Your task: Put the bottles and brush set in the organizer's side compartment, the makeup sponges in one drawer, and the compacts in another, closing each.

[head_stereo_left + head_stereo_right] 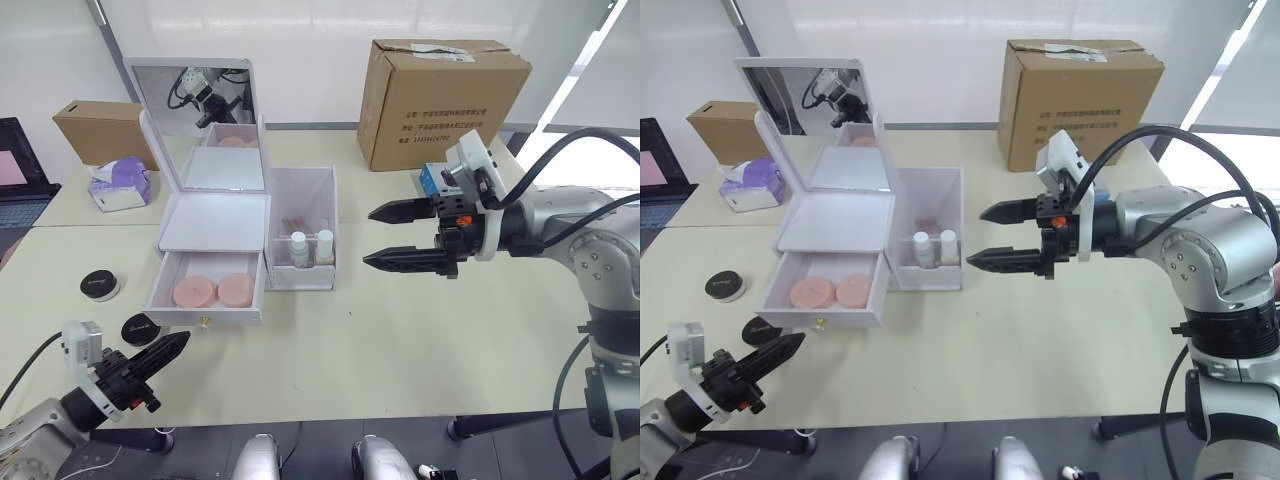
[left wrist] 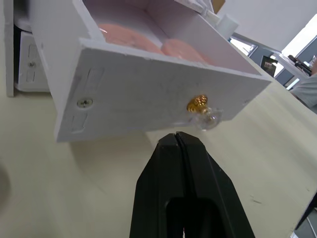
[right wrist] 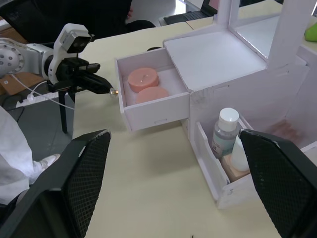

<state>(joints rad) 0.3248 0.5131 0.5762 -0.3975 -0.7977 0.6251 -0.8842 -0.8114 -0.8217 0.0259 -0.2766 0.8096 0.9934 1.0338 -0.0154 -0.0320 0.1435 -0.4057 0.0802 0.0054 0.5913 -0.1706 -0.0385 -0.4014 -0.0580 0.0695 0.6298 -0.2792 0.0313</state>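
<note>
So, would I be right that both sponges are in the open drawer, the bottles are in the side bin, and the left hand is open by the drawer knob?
Not quite: the left hand is shut, fingers pressed together by the knob, as the left wrist view shows. The makeup sponges do lie in the open drawer, and the bottles stand in the side bin.

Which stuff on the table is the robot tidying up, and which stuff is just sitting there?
For the job:
organizer
makeup sponges
bottles
compacts

Just lying about:
cardboard boxes
tissue pack
</note>
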